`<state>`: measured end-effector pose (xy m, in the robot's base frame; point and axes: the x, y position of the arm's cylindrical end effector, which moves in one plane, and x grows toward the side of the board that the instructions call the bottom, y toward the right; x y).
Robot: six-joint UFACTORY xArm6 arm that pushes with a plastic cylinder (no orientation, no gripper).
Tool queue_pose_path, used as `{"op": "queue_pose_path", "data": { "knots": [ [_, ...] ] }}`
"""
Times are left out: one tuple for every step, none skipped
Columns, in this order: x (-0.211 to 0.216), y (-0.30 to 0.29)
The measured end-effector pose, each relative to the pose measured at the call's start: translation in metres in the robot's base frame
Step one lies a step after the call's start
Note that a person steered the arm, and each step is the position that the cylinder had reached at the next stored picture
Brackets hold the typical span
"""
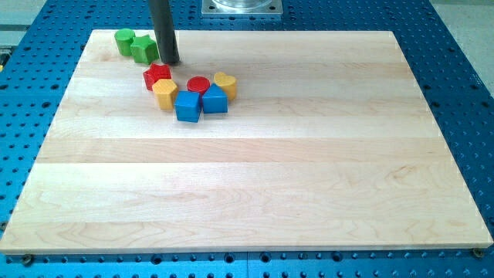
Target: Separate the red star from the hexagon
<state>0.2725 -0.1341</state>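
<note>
The red star (157, 76) lies near the view's top left of the wooden board (309, 154). The yellow hexagon (165, 93) touches it just below and to the right. My tip (170, 61) stands just above and to the right of the red star, very close to it, and right of the green star (143, 49). A red cylinder (198, 85) sits to the right of the hexagon.
A green cylinder (123, 40) touches the green star at the top left. A blue cube (187, 106), another blue block (215, 100) and a yellow heart (225, 83) cluster right of the hexagon. Blue perforated table (455, 93) surrounds the board.
</note>
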Motion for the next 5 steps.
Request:
{"op": "queue_pose_path", "data": {
  "knots": [
    [0.0, -0.025],
    [0.0, -0.022],
    [0.031, -0.036],
    [0.045, -0.032],
    [0.067, -0.019]
  ]
}}
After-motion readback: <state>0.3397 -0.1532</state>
